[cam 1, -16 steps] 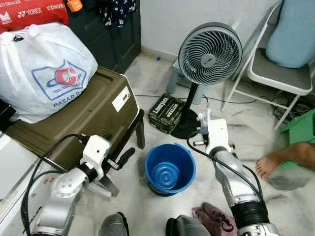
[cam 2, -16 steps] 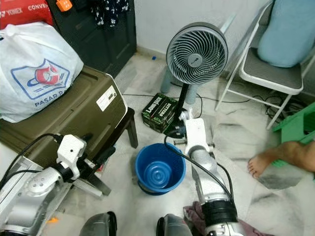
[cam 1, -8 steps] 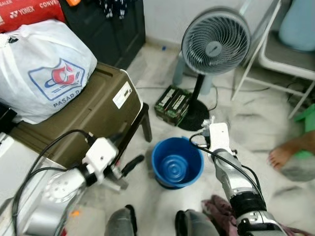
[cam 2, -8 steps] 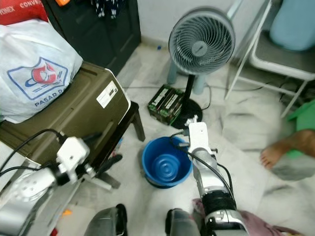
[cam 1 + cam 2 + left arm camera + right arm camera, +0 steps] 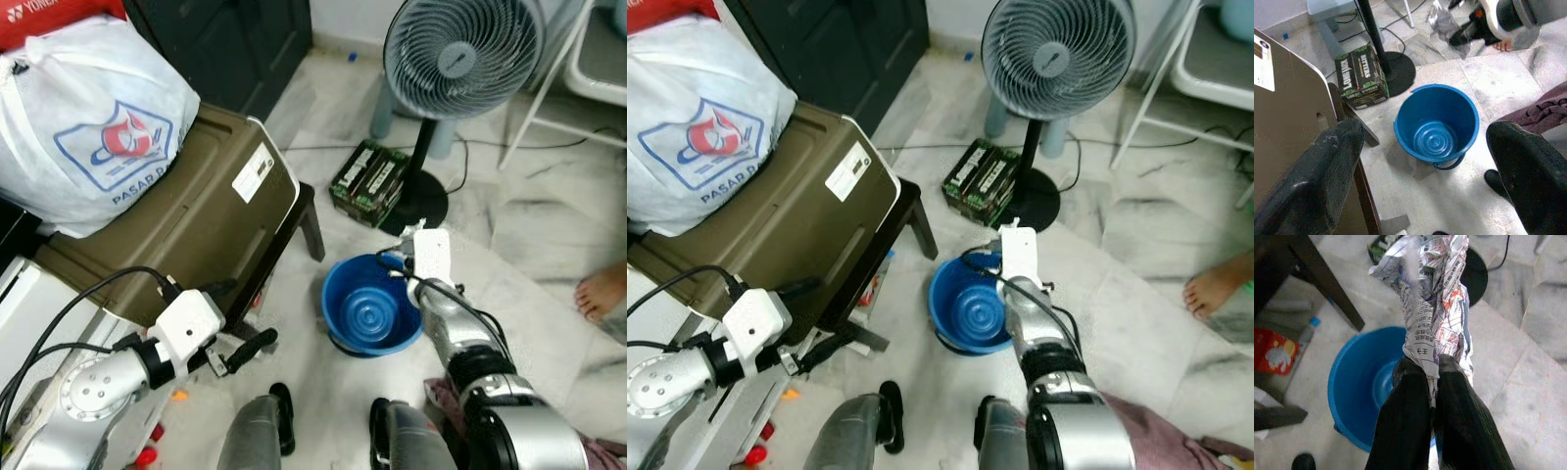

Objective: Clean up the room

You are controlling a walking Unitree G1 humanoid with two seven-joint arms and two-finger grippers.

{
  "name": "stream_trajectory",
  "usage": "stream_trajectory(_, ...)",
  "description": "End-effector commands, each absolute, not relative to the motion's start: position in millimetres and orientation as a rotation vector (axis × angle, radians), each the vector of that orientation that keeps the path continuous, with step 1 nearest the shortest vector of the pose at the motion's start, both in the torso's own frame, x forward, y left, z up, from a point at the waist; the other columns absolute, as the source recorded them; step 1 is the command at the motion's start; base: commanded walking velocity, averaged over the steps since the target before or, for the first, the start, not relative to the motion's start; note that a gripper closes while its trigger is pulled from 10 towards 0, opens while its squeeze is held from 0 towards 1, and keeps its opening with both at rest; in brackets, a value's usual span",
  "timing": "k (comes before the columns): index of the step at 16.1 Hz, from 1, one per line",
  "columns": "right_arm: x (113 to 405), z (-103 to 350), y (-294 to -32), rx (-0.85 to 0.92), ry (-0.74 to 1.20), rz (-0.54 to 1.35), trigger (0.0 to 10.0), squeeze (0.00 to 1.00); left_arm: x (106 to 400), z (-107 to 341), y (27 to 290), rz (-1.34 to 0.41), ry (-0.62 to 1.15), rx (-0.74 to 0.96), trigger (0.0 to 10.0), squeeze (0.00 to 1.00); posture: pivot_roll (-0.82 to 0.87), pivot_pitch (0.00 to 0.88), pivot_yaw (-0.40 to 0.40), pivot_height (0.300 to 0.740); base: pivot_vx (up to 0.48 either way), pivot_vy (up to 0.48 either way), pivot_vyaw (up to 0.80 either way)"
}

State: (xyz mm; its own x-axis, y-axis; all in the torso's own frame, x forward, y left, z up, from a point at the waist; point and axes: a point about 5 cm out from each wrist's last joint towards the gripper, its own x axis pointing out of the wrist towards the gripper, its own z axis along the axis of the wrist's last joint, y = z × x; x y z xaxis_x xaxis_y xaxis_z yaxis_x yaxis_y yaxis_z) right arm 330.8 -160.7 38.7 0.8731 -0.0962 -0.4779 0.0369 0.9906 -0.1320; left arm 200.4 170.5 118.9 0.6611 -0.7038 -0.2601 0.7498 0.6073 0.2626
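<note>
Pinching crumpled newspaper between right gripper's jaws.

blue bucket, fan, white bag

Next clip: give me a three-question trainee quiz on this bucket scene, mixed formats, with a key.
1. True or false: the right gripper is clamped on a crumpled newspaper.
2. Multiple choice: what lies inside the blue bucket? A) a newspaper B) nothing that can be seen C) a slipper
3. Fill in: the green box lies beside the base of the standing ____.

Key: 1 true, its jaws pinch the paper's lower end. 2 B, bare ribbed bottom in the left wrist view. 3 fan.

The left gripper hangs with jaws apart, holding nothing.
</note>
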Motion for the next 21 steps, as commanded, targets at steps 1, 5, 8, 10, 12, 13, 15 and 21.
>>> stream_trajectory(1, 327, 30, -152, -0.126, 0.540, -0.056, 10.0, 0.00, 196, 119, 176, -0.834, 0.165, 0.378, 10.0, 0.00, 0.21, 0.317, 0.145, 0.740, 0.000, 0.000, 0.00)
stream_trajectory(5, 334, 35, -153, -0.116, 0.513, -0.078, 10.0, 0.00, 193, 119, 178, -0.816, 0.183, 0.380, 10.0, 0.00, 0.22, 0.321, 0.138, 0.740, 0.000, 0.000, 0.00)
stream_trajectory(8, 339, 40, -160, -0.113, 0.487, -0.098, 10.0, 0.01, 189, 117, 179, -0.809, 0.195, 0.371, 10.0, 0.00, 0.22, 0.325, 0.134, 0.740, 0.000, 0.000, 0.00)
stream_trajectory(10, 343, 46, -161, -0.097, 0.463, -0.106, 10.0, 1.00, 189, 115, 179, -0.804, 0.201, 0.362, 10.0, 0.00, 0.22, 0.323, 0.131, 0.740, 0.000, 0.000, 0.00)
stream_trajectory(12, 344, 48, -161, -0.100, 0.451, -0.109, 10.0, 1.00, 190, 103, 184, -0.797, 0.217, 0.359, 10.0, 0.00, 0.21, 0.322, 0.130, 0.740, 0.000, 0.000, 0.00)
stream_trajectory(13, 345, 49, -161, -0.096, 0.445, -0.109, 10.0, 1.00, 191, 101, 185, -0.795, 0.220, 0.359, 10.0, 0.00, 0.21, 0.320, 0.130, 0.740, 0.000, 0.000, 0.00)
stream_trajectory(15, 347, 52, -161, -0.094, 0.427, -0.111, 10.0, 1.00, 191, 99, 188, -0.789, 0.222, 0.360, 10.0, 0.00, 0.22, 0.317, 0.127, 0.740, 0.000, 0.000, 0.00)
stream_trajectory(21, 354, 65, -161, -0.024, 0.332, -0.087, 10.0, 1.00, 195, 99, 187, -0.788, 0.201, 0.361, 10.0, 0.00, 0.22, 0.306, 0.126, 0.740, 0.000, 0.000, 0.00)
